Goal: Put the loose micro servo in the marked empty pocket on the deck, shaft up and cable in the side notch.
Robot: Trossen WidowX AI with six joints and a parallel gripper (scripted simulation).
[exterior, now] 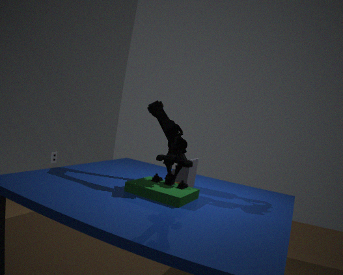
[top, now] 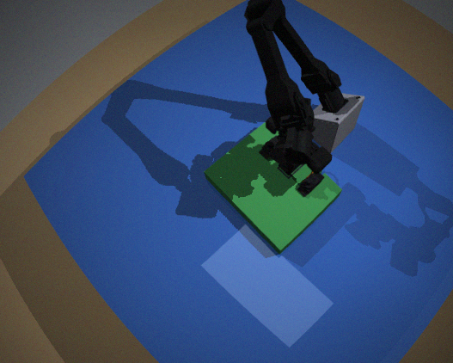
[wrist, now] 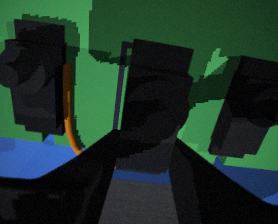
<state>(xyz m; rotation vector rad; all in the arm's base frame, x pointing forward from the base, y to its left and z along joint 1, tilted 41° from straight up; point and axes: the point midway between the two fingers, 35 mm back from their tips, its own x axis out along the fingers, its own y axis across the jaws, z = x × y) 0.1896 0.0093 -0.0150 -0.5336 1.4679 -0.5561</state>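
My gripper [top: 290,163] [exterior: 170,174] [wrist: 144,140] is shut on the loose black micro servo [exterior: 169,180] [wrist: 157,95], over the green deck [top: 281,219] [exterior: 151,194] [wrist: 97,100]. The servo stands roughly upright with its rounded top towards the wrist camera. A thin grey pocket outline [wrist: 119,85] shows along its left side in the wrist view, nearly parallel to it. The servo covers the rest, and the pocket opening and side notch are hidden. An orange cable [wrist: 67,105] curves behind the left finger. Whether the ears touch the deck I cannot tell.
Two other dark servos stand on the deck, one [exterior: 157,178] [wrist: 37,80] on one side of the held servo and one [top: 309,185] [exterior: 182,185] [wrist: 250,110] on the other. A grey block [top: 339,118] stands behind the deck. A pale rectangle [top: 268,284] lies on the blue table [top: 135,241].
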